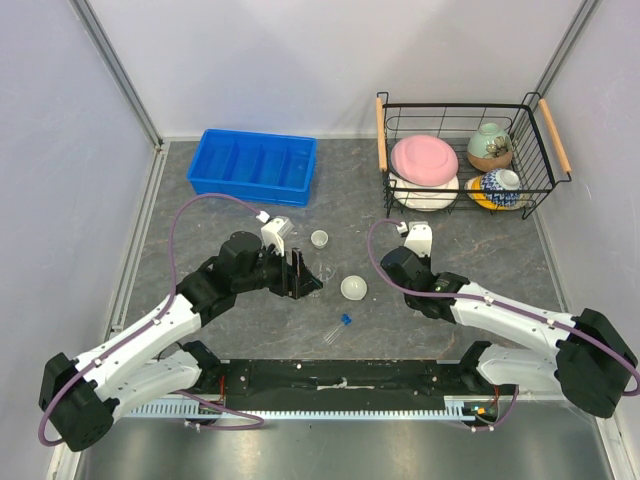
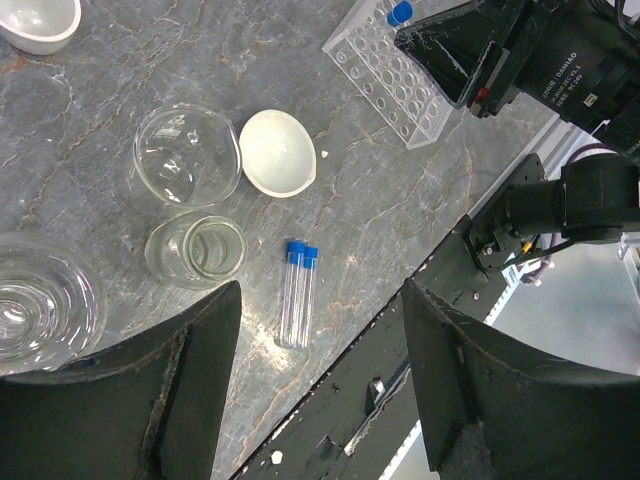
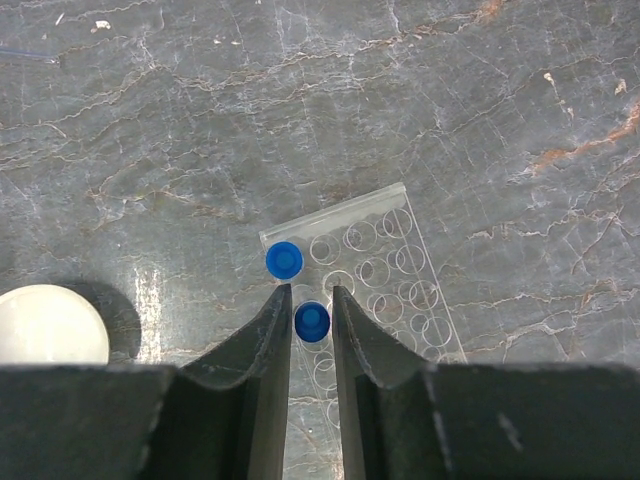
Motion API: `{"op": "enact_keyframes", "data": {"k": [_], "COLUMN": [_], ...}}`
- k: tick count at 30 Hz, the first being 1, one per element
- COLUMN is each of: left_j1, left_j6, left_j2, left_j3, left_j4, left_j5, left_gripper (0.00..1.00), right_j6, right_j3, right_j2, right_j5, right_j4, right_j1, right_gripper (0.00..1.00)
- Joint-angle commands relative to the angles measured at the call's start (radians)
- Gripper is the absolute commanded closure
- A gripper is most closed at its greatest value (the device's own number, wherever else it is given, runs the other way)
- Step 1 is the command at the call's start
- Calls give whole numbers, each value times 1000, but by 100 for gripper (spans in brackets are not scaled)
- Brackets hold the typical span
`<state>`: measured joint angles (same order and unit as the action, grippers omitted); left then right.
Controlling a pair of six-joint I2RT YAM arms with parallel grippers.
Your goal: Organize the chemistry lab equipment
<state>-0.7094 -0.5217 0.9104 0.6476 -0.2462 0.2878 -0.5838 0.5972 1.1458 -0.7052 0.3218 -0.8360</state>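
Pinching a blue-capped tube [image 3: 312, 322], the right gripper [image 3: 312, 298] is nearly closed, with its fingers tight on both sides of the cap. The tube is upright over the near rows of the clear plastic rack [image 3: 385, 268]. Can't tell if it is seated in a hole. A second tube [image 3: 284, 260] stands in a corner hole just beside it. A white dish [image 3: 48, 326] is off to the lower left on the table [image 3: 480, 120].

The left gripper [image 2: 320, 288] is wide open, holding nothing, and hovers above the table. A tube pair [image 2: 298, 292] lies flat side by side just below the gap, caps away from the gripper. Next to it is a small beaker [image 2: 196, 250], then a wider beaker [image 2: 188, 155] and an upright round dish [image 2: 278, 152]. A flask [image 2: 35, 300] is at the left edge.

At the far side of the table are a blue bin [image 1: 255, 165] on the left and a wire basket [image 1: 535, 180] holding a pink plate [image 1: 425, 157] and bowls on the right.
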Motion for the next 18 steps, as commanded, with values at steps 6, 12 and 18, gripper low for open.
{"op": "enact_keyframes", "data": {"k": [6,12,18], "left_j1": [-9,-50,-260], "left_j6": [38,46,49], "left_j2": [5,38,160], "left_j3": [26,47,129], "left_j4": [1,-36,-103], "left_j5": [-30,-108,-321], "left_gripper": [28,28,28], "right_j6": [-11,16,25], "right_j3": [30,139,217], "right_j2": [-24,-72,-121], "right_j5": [-28,-48,-43], "right_j4": [17,152,270], "right_j1": [-5,-8,-18], "right_gripper": [59,47,46]}}
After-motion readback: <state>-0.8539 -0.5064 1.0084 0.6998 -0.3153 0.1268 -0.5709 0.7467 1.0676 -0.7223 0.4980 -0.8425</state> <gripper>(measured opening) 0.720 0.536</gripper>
